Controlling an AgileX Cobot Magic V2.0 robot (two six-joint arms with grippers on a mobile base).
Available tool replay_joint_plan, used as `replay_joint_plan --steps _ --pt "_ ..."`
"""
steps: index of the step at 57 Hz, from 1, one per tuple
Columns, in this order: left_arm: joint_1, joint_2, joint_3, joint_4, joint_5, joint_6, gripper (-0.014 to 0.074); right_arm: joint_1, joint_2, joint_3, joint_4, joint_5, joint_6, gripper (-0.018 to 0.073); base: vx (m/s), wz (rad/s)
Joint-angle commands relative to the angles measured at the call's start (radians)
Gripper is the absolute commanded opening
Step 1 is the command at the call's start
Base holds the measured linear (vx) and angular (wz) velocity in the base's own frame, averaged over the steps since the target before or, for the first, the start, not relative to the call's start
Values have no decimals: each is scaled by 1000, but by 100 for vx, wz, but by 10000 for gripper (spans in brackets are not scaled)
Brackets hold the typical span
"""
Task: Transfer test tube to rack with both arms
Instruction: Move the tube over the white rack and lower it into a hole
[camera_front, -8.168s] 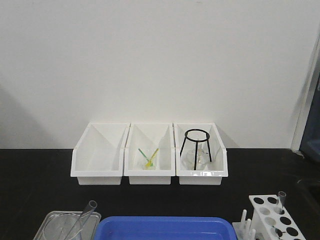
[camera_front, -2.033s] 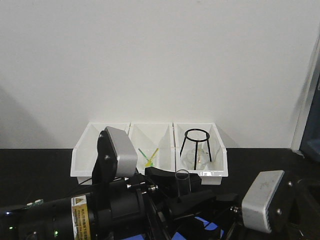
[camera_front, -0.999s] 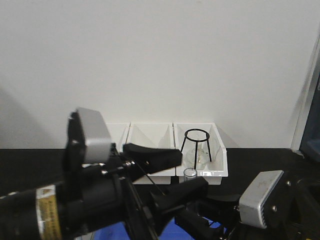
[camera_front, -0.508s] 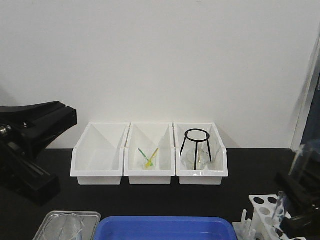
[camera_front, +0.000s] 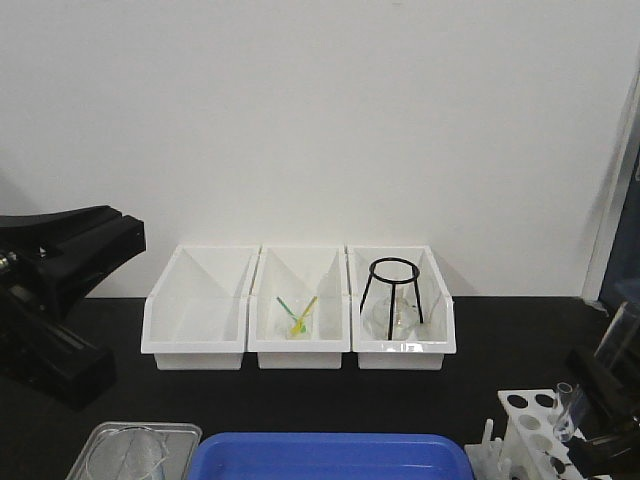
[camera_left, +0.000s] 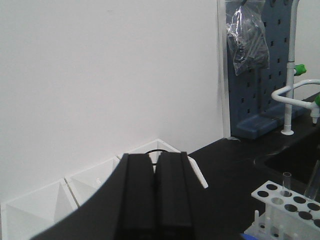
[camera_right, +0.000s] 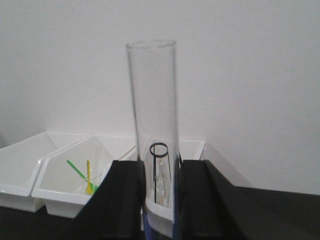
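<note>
My right gripper (camera_right: 159, 200) is shut on a clear glass test tube (camera_right: 152, 115) and holds it upright, open rim up. In the front view the gripper (camera_front: 608, 392) is at the lower right edge, with the tube (camera_front: 622, 335) just right of the white rack (camera_front: 530, 425). A second look-alike tube (camera_front: 566, 405) stands in a back hole of the rack. My left gripper (camera_left: 156, 172) is shut and empty. It is raised at the far left of the front view (camera_front: 125, 235). The left wrist view shows the rack (camera_left: 287, 205) at its lower right.
Three white bins (camera_front: 297, 345) stand in a row at the back. The middle one holds green and yellow sticks, the right one a black wire tripod (camera_front: 393, 290) over a flask. A blue tray (camera_front: 330, 455) and a metal tray with a beaker (camera_front: 130, 455) lie in front.
Both arms have left the centre, where they met around the tube. The left arm pulled back to the left, empty. The right gripper carried the tube to the rack and rose slightly.
</note>
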Motion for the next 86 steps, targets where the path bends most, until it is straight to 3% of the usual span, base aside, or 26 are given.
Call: replay_joint_plan --steps 1,14,41,58,68,86 --pt "-7 -10 -32 10 -17 0 -7 -7 24 -25 21 -185 -18 -8 0 0" --pt "-7 -6 -32 55 31 -1 -7 -7 84 -25 22 -219 -56 -8 0 0" --pt "-7 -4 -32 61 28 -1 -7 -7 279 -25 10 -219 -71 -8 0 0" --pt "-7 -4 -32 61 22 -1 -7 -7 294 -25 -15 -219 -86 6 0 0" --pt "-7 -4 -32 61 14 -1 -7 -7 294 -25 -15 -219 -86 97 0 0" --pt "-7 -4 -32 61 -7 -1 -7 -7 294 -25 -18 -219 -86 417 0 0"
